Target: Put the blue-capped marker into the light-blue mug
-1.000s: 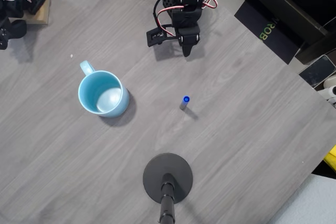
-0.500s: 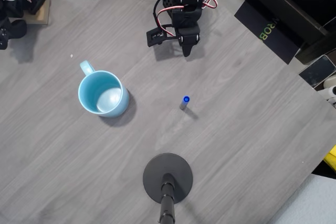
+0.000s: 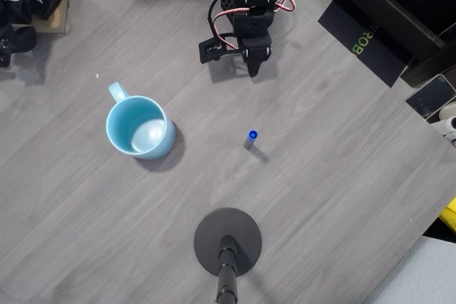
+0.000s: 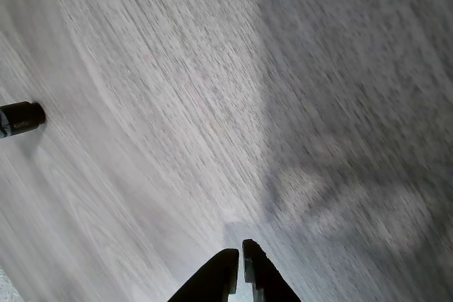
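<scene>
**Wrist view: fingers together, marker untouched**

Gripper (image 4: 238, 263) closed on nothing, tips nearly meeting above grey table (image 3: 320, 197). Blue-capped marker (image 3: 250, 139) stands upright mid-table, well apart from gripper (image 3: 254, 69). Light-blue mug (image 3: 138, 127) sits left, upright.

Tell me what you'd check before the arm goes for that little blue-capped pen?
1. Blue-capped marker standing free on the table, nothing touching it: ok.
2. Light-blue mug upright, mouth open, nothing seen inside: ok.
3. Gripper holding nothing: ok.
4. Jaws open enough to take the marker: not ok, the tips are nearly together.
5. Bare table between gripper and marker: ok.
6. Round black stand base away from the marker-to-mug route: ok.
</scene>
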`<action>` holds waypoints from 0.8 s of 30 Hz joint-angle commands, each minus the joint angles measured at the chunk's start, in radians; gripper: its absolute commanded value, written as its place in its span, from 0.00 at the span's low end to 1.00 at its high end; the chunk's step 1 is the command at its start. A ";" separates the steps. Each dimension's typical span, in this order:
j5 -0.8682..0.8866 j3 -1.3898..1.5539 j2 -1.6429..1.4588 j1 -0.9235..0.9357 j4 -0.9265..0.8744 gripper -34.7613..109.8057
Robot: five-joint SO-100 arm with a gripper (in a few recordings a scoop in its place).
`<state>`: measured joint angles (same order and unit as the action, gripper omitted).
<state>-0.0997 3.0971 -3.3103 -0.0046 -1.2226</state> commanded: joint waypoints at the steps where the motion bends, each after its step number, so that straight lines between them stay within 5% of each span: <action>1: -0.002 0.002 -0.028 -0.005 -0.012 0.24; 24: -0.006 0.002 -0.028 -0.063 -0.012 0.24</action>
<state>-0.0997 3.0971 -3.3103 -0.0629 -1.2226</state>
